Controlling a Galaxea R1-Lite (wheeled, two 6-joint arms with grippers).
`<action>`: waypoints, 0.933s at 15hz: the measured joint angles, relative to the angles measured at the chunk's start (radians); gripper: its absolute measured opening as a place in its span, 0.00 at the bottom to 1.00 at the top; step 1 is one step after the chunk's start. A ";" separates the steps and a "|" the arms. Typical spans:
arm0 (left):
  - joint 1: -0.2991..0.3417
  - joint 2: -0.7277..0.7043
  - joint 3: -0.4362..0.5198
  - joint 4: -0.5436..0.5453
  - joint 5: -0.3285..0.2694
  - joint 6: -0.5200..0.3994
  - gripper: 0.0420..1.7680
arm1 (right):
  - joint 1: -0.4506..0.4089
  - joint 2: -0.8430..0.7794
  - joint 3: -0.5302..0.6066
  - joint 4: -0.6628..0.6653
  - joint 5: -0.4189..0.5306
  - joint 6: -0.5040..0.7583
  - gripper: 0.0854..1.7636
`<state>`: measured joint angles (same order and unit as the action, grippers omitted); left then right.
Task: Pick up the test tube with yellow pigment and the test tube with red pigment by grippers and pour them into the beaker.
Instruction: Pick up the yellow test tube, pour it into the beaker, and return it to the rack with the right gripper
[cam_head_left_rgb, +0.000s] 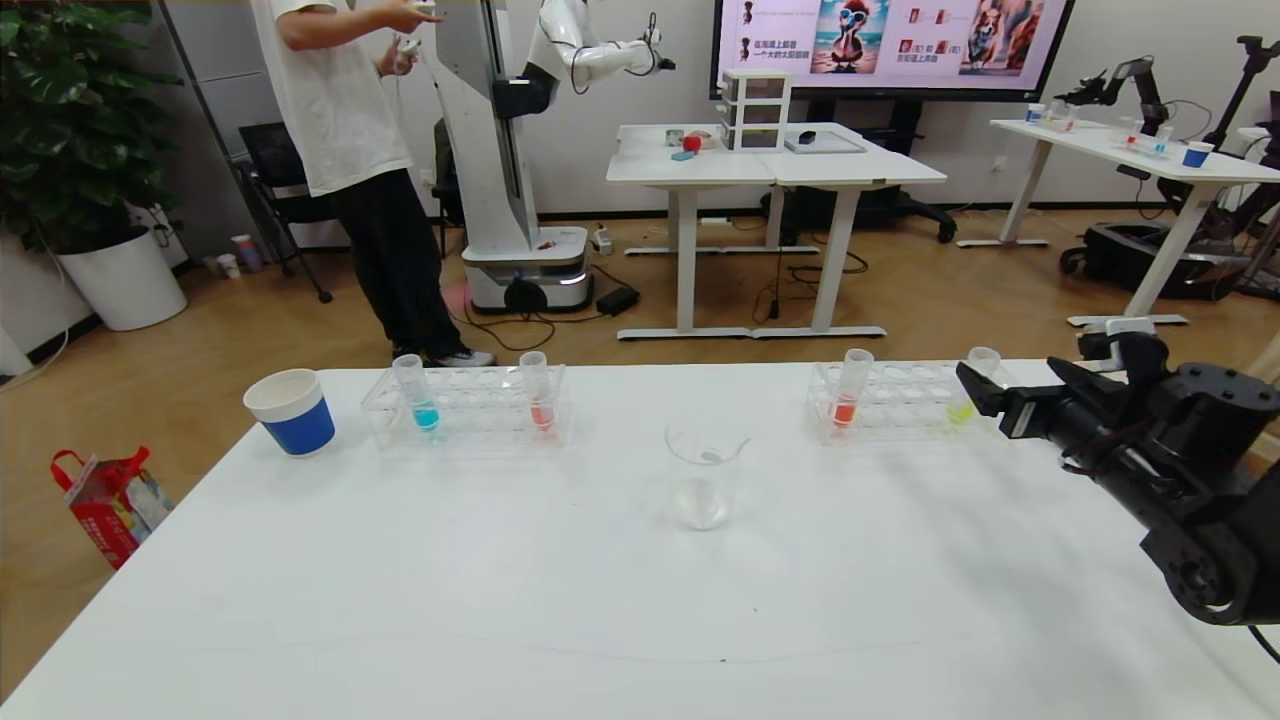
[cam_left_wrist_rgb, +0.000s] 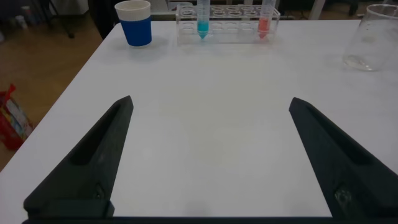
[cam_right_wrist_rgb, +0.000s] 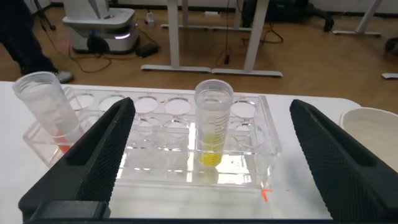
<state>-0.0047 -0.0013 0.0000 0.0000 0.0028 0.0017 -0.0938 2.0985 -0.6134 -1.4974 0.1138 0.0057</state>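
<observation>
Head view: the right pincer (cam_head_left_rgb: 975, 392), fingers spread apart, sits just beside the test tube with yellow pigment (cam_head_left_rgb: 970, 390), upright in its clear rack (cam_head_left_rgb: 900, 400). The beaker (cam_head_left_rgb: 704, 470) stands mid-surface. The left pincer (cam_left_wrist_rgb: 211, 155) hangs open above the white surface (cam_head_left_rgb: 500, 580).

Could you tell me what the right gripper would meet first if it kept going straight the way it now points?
Most likely the slim clear test tube with yellow liquid, standing upright in the clear plastic rack: the open right gripper frames it between its fingers. Depth is uncertain.
</observation>
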 joint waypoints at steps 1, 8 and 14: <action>0.000 0.000 0.000 0.000 0.000 0.000 0.99 | -0.002 0.034 -0.009 -0.019 0.000 0.000 0.98; 0.000 0.000 0.000 0.000 0.000 0.000 0.99 | -0.009 0.189 -0.180 -0.033 0.032 0.018 0.98; 0.000 0.000 0.000 0.000 0.000 0.000 0.99 | -0.010 0.287 -0.368 0.013 0.041 0.020 0.98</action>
<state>-0.0047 -0.0013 0.0000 0.0000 0.0028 0.0017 -0.1038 2.3851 -0.9817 -1.4849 0.1547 0.0257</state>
